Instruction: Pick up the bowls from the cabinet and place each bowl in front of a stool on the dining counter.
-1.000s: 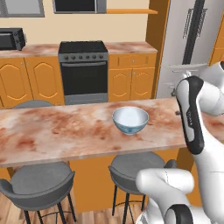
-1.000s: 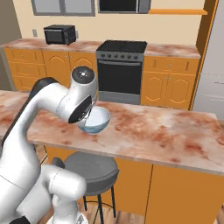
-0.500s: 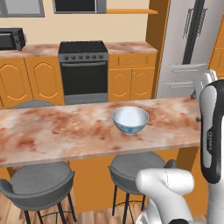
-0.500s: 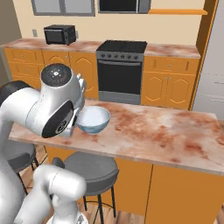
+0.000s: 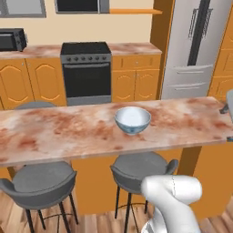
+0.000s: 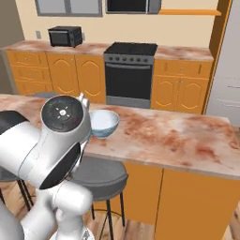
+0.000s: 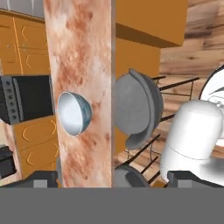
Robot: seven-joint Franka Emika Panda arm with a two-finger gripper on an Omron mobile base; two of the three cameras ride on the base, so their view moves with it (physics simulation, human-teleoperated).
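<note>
A white bowl with blue patterning [image 5: 132, 120] stands upright on the pinkish marbled dining counter [image 5: 54, 132], in front of a dark-grey stool [image 5: 141, 166]. The bowl [image 6: 103, 123] shows just beyond my arm's big white joint. My gripper [image 7: 114, 180] is open and holds nothing. Its fingertips [image 7: 41, 178] stand wide apart, well back from the bowl [image 7: 73, 113]. That view is rolled, so the counter [image 7: 92, 52] runs as an upright strip with a stool [image 7: 135, 107] beside it. The cabinet is in view.
A second stool [image 5: 43, 179] stands at the left under the counter. Behind the island are a black oven [image 5: 86, 68], a microwave [image 5: 11, 39], orange base cabinets [image 5: 134, 84] and a steel fridge [image 5: 195, 45]. My arm's joint [image 6: 61, 136] rises close in front of the counter.
My arm has swung away from the bowl, out to the right in the left base view and low toward the camera in the right base view. The bowl stays put.
</note>
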